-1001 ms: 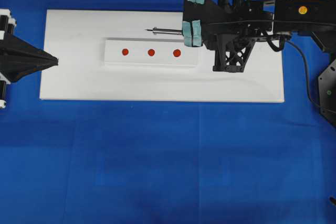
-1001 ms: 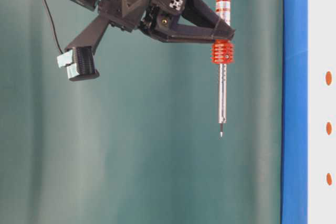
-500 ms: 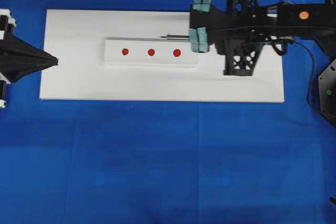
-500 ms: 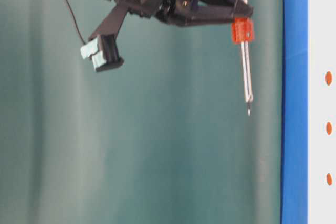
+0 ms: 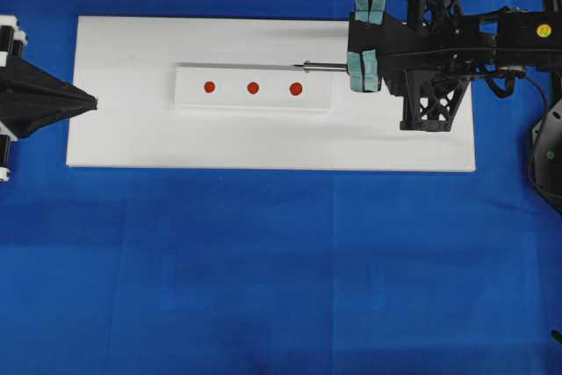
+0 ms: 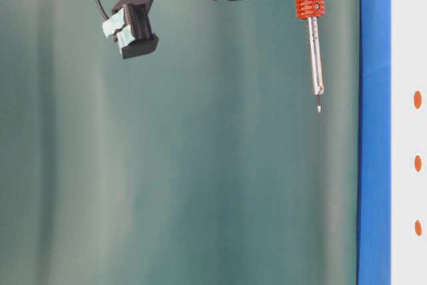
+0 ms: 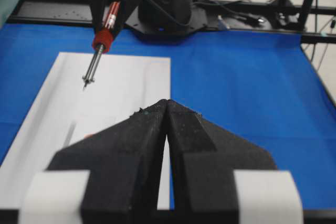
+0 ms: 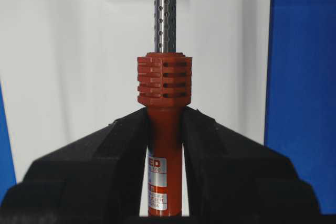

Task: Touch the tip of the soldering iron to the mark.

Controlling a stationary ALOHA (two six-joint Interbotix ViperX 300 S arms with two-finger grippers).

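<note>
Soldering iron (image 8: 164, 129) clamped in right claw (image 8: 164, 145), left claw (image 7: 167, 129) closed, empty.

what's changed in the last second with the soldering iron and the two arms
The right gripper, shut on the soldering iron, drew back toward the right of the overhead view, so the tip now sits near the upper right corner of the strip with three red marks. In the table-level view it closed in on the white board. The left gripper stayed put.

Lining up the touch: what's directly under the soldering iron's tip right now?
Under the soldering iron, held in the right gripper, lies the white board, near the upper right corner of the raised strip. No red mark sits beneath. The tip itself is indistinct from overhead.
</note>
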